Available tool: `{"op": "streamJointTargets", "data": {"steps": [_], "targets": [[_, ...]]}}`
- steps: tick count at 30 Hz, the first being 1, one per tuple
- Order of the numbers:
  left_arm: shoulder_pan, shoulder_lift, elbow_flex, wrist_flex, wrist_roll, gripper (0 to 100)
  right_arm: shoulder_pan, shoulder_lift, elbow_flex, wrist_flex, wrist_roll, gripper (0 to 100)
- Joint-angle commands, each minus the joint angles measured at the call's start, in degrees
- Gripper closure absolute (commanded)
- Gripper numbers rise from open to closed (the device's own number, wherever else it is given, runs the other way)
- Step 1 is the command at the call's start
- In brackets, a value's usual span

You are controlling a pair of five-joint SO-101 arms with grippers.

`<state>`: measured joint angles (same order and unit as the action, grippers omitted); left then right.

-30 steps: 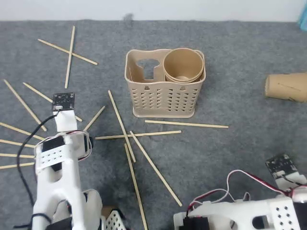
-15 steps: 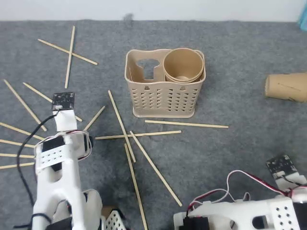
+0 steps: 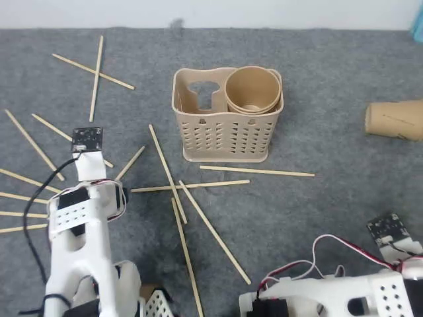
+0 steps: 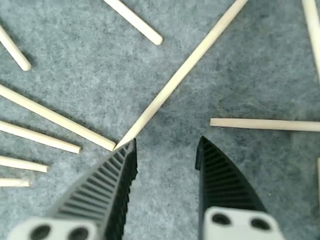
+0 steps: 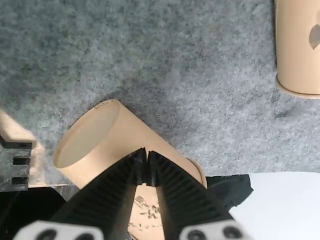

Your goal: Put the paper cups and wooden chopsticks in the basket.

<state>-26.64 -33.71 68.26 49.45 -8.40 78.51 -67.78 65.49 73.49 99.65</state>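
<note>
A grey felt-covered table (image 3: 317, 66) is seen from above, with my two arms at its near edge. The basket (image 3: 221, 135) stands near the middle of the far edge, with nested cups (image 3: 253, 89) already in one of its two compartments. Loose chopsticks (image 3: 168, 175) lie scattered over the left half of the table and in front of the basket. A paper cup (image 3: 395, 119) lies on its side at the right edge.

My left tool (image 4: 167, 141) hovers by the near-left corner, part open and holding nothing. The end of one diagonal chopstick (image 4: 182, 77) lies just beside one fingertip (image 4: 127, 155), not between the two. My right tool (image 5: 146, 151), at the near-right corner, has its tips pressed together with nothing between them. It is poised over a second cup (image 5: 140, 132) that lies on its side.

I judge the step in hand to be the right tool picking up that second cup. To do it well, I should open my fingers and line them up with the cup. Then I should lower until part of the cup lies between the tips, and only then close. A round paper cup may roll or slip free, so I should close gently.
</note>
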Motion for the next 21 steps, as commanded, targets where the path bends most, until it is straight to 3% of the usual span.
{"op": "streamJointTargets", "data": {"steps": [1, 4, 7, 12, 15, 17, 21], "targets": [[0.35, -1.76, -0.13, -1.05, -0.09, 82, -1.27, -1.01, -5.98, -0.48, -4.57, 99.1], [0.35, -1.76, -0.13, -1.05, -0.09, 82, -4.26, -1.01, -8.35, 0.04, -17.93, 99.1], [0.35, -1.76, -0.22, -1.05, 0.00, 82, -9.27, -1.10, -10.64, 6.99, -31.91, 98.9], [1.85, -1.76, -0.04, -1.05, 0.18, 82, -29.05, -1.10, -16.44, 25.19, -51.34, 98.9], [2.55, -1.76, -0.04, -1.05, 0.18, 82, -40.31, -1.10, -16.18, 23.87, -61.80, 99.1], [2.46, -1.76, -0.04, -1.05, 0.18, 82, -42.07, -1.10, -14.68, 22.20, -65.76, 98.9], [2.55, -1.76, -0.13, -1.05, 0.18, 82, -43.74, -1.10, -13.10, 20.09, -65.85, 98.9]]}}
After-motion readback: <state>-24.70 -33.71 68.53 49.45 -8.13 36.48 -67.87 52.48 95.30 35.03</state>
